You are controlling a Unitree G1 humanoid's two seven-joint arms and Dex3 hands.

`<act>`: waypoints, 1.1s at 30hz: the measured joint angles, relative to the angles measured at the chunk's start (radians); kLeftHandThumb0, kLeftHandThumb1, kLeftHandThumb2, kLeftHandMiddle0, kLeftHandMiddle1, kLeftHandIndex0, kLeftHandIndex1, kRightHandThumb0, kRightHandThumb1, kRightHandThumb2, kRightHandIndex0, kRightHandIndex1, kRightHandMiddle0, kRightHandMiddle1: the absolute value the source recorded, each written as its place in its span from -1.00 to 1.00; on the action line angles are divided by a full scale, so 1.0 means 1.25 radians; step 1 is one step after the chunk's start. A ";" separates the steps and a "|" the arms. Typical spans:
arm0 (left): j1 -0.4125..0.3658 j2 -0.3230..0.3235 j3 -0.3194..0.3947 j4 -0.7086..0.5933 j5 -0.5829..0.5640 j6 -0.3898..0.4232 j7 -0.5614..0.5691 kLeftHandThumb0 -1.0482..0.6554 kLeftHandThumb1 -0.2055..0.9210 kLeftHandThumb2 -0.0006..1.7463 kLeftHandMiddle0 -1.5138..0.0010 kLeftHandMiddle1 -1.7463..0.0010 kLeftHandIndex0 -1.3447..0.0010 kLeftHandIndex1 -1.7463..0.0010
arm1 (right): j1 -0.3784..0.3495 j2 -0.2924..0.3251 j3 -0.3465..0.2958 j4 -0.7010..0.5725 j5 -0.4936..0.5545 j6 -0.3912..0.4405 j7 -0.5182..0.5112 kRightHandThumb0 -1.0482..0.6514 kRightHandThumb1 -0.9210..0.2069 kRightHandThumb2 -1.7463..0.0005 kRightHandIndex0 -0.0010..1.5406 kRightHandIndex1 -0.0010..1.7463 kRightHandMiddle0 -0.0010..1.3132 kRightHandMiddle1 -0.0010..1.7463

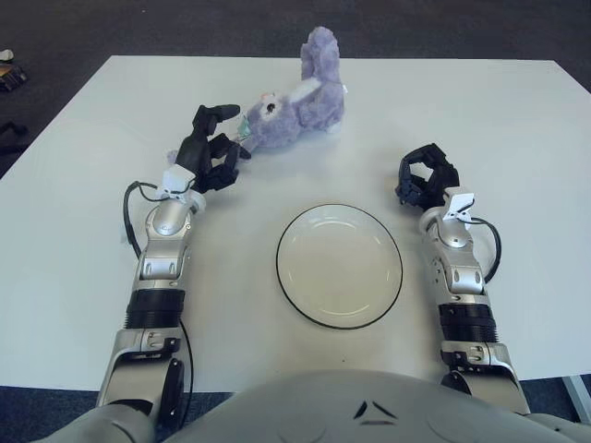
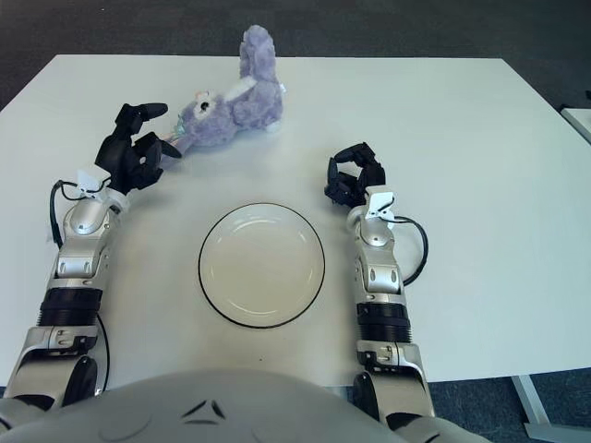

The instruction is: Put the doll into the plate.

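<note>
The doll (image 1: 297, 98), a purple plush rabbit, lies on its side at the back middle of the white table (image 1: 480, 111), head toward the left. My left hand (image 1: 211, 148) is right beside its head, on the left, with fingers spread over the doll's long ear, which is mostly hidden behind the hand. I cannot tell whether the fingers touch the ear. The white plate (image 1: 339, 266) with a dark rim sits empty in front of me, well short of the doll. My right hand (image 1: 425, 179) shows to the right of the plate, fingers curled and holding nothing.
Dark carpet surrounds the table on all sides. The table's far edge runs just behind the doll. A black cable (image 1: 129, 221) loops off my left forearm.
</note>
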 measured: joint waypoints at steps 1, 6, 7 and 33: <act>-0.003 0.004 0.000 0.001 0.005 -0.003 0.000 -0.39 0.68 -0.18 0.58 0.12 1.00 0.16 | -0.001 -0.001 0.000 0.004 0.002 -0.004 0.007 -0.25 -0.39 -0.14 0.55 1.00 -0.36 1.00; -0.021 0.023 0.000 0.018 0.048 -0.042 0.008 -0.39 0.62 -0.16 0.63 0.24 1.00 0.22 | -0.005 -0.005 0.000 0.023 0.007 -0.025 0.033 -0.26 -0.34 -0.18 0.57 1.00 -0.33 1.00; -0.026 0.027 -0.001 0.023 0.056 -0.050 0.009 -0.40 0.59 -0.16 0.64 0.27 1.00 0.23 | -0.005 -0.006 0.000 0.026 0.007 -0.028 0.036 -0.26 -0.34 -0.18 0.57 1.00 -0.33 1.00; -0.224 0.105 -0.039 0.187 0.246 -0.201 0.109 -0.67 0.51 -0.30 0.72 -0.33 1.00 0.07 | -0.032 -0.023 0.008 0.083 0.006 -0.064 0.074 -0.28 -0.23 -0.27 0.62 1.00 -0.26 1.00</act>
